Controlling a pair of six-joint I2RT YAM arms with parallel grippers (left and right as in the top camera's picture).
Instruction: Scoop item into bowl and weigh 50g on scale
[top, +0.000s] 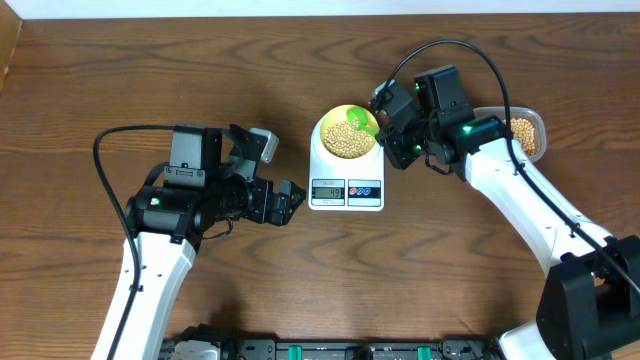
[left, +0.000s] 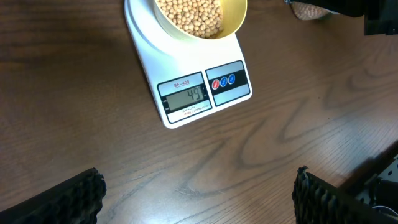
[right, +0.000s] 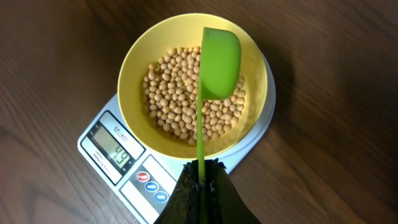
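The pale yellow bowl (top: 347, 137) sits on the white scale (top: 346, 186) and holds many tan beans (right: 186, 106). The scale display (left: 186, 96) reads 49. My right gripper (right: 200, 171) is shut on the handle of a green scoop (right: 219, 62), held tipped on its side over the bowl (right: 134, 59). My left gripper (left: 196, 196) is open and empty over bare table beside the scale (left: 149, 50). In the overhead view the left gripper (top: 290, 203) is just left of the scale.
A clear plastic tub (top: 524, 135) with more beans stands right of the scale, partly behind the right arm. The table's front edge carries a black rail (top: 330, 350).
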